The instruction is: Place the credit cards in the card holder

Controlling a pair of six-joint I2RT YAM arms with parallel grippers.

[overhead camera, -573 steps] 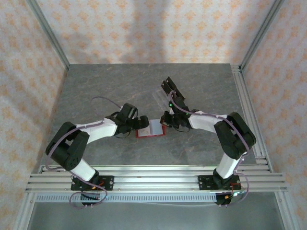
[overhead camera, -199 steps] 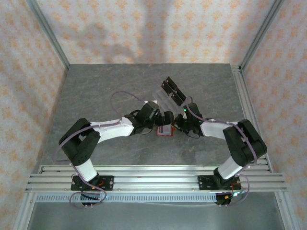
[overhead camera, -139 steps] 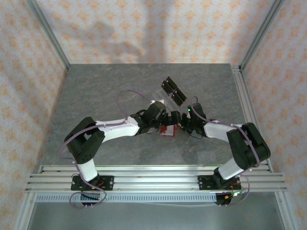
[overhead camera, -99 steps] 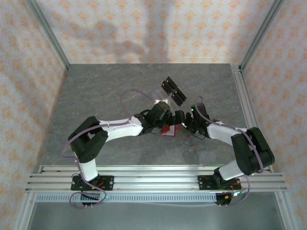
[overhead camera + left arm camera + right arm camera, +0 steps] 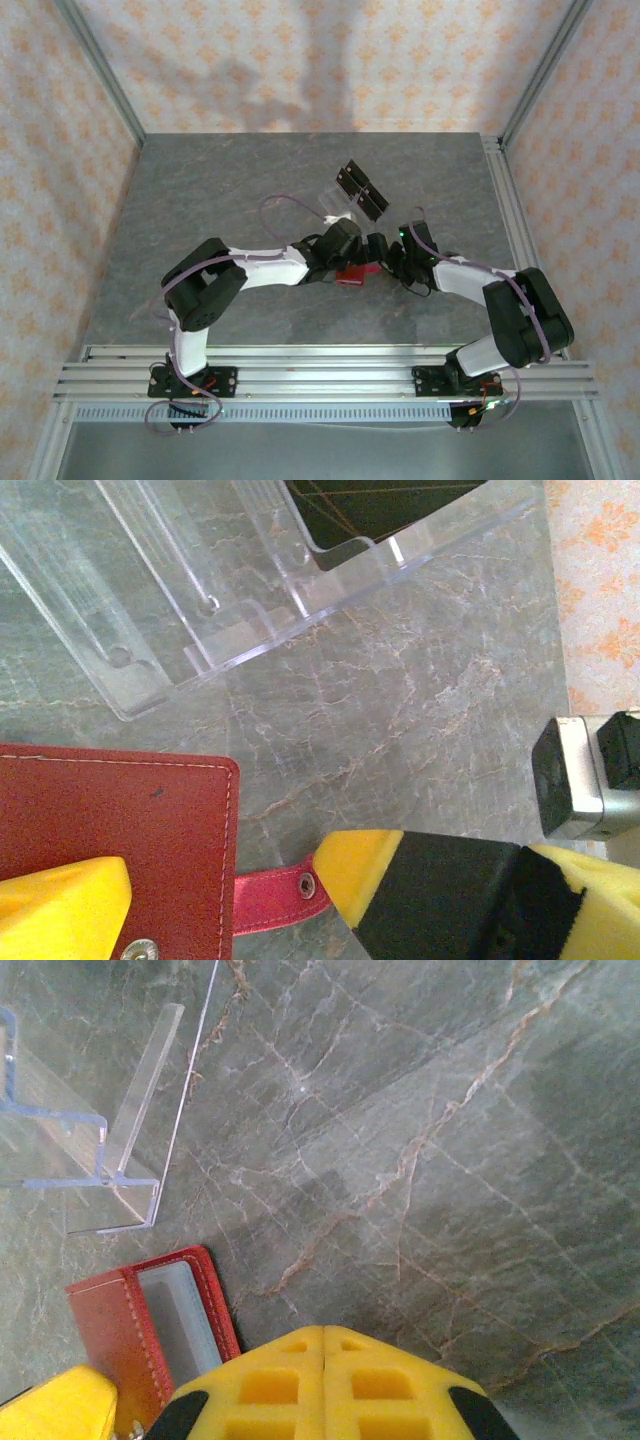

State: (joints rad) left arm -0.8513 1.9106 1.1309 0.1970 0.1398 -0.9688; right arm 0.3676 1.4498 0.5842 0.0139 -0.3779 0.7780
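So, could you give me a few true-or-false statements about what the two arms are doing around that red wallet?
1. The left pincer is open. True.
2. A pale card sits in the red card holder. True.
3. The right pincer is spread wide open. False: its yellow fingers are pressed together.
4. The clear plastic stand rests on top of the card holder. False: it lies on the grey table, apart from the card holder.
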